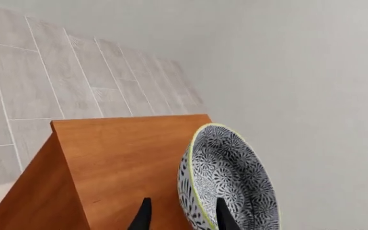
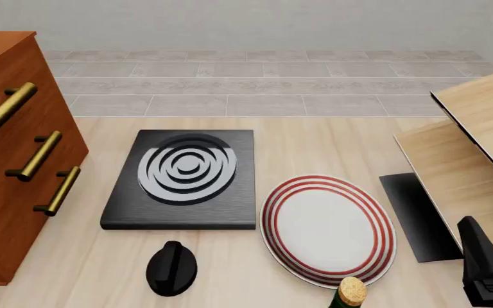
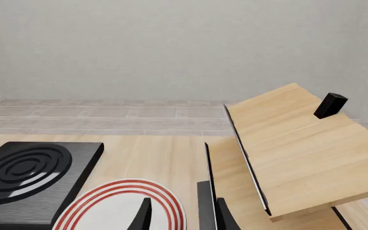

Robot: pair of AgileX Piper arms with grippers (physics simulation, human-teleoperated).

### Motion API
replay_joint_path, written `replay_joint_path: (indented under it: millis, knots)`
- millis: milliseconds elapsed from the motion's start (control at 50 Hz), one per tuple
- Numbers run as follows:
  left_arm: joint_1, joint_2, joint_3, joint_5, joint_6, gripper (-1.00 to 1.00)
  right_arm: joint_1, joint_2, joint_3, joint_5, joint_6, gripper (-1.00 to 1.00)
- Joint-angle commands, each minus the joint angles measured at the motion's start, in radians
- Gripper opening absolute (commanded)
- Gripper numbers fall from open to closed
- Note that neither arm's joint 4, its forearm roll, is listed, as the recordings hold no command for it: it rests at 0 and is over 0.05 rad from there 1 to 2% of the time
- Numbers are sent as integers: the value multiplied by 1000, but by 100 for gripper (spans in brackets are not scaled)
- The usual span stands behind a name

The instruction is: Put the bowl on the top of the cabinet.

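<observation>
The bowl (image 1: 229, 184), speckled outside and dark blue-and-white patterned inside with a pale rim, sits over the flat top of the reddish-brown cabinet (image 1: 120, 158), near its edge. I cannot tell whether it rests on the wood. My left gripper (image 1: 184, 218) straddles the bowl's rim, one finger inside and one outside, with a clear gap to the wall, so it is open. In the front view the cabinet (image 2: 11, 167) stands at the left; the bowl and left gripper are out of that view. My right gripper (image 3: 182, 218) is open and empty, low at the front right (image 2: 472, 234).
A black burner plate (image 2: 182, 176) lies in the middle of the table. A white plate with red rings (image 2: 328, 228) lies beside it, with a black knob-like object (image 2: 172, 268) and a corked bottle top (image 2: 349, 292) in front. Pale wood panels (image 2: 477, 128) and a black pad (image 2: 418, 215) are at the right.
</observation>
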Motion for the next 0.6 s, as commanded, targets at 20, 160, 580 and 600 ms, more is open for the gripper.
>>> replay_joint_path:
  millis: [20, 160, 580, 600]
  knots:
    - [-13, -77, -10, 34, 6, 100, 0, 0, 0, 0, 0, 100]
    - [-39, -133, -28, 68, 1, 100, 0, 0, 0, 0, 0, 100]
    - [-59, -202, -66, 120, 14, 100, 0, 0, 0, 0, 0, 100]
    - [-62, -205, -66, 120, 15, 100, 0, 0, 0, 0, 0, 100]
